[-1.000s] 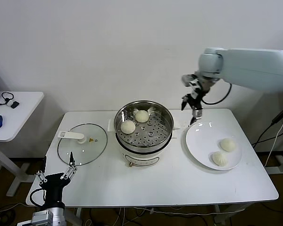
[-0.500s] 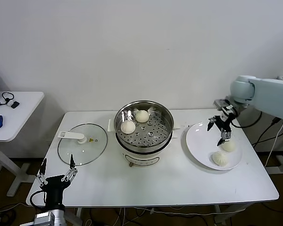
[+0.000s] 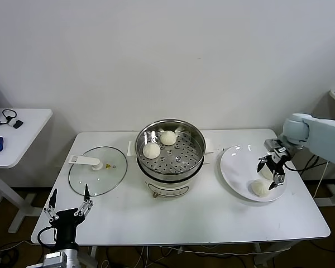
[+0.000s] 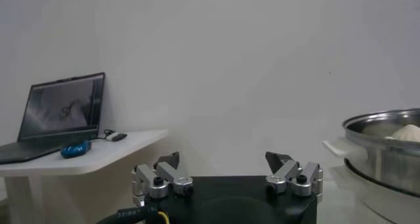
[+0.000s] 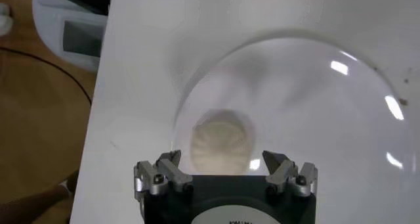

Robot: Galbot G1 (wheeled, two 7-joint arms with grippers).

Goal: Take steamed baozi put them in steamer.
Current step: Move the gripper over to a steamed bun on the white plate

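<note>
The right gripper point(image 3: 272, 172) has its fingers spread wide with nothing between them, hanging right over the far-right part of the round white plate point(image 3: 237, 167), just above one of the two pleated cream-white baozi still sitting there; in the head view that bun is mostly hidden behind the gripper, but the right wrist view looks straight down on a bun point(image 5: 222, 138) framed between the two fingertips, not touching either one as far as can be told. The other plate bun point(image 3: 260, 187) sits just nearer the table's front edge, right beside the gripper. The pale grey right arm reaches in from the right edge of the head view. Left of the plate, in the middle of the white rectangular table point(image 3: 212, 218), stands the shiny round stainless-steel steamer basket point(image 3: 196, 146) with a perforated bottom on its white pot base, and two more baozi already lie inside it, one toward the back point(image 3: 168, 137) and one just in front and to the left of it point(image 3: 152, 150). Further left the flat glass lid point(image 3: 97, 170) with a white handle lies on the table. The left gripper point(image 3: 68, 206) is parked high at the front-left corner of the table, fingers splayed open and empty, well away from everything else
</note>
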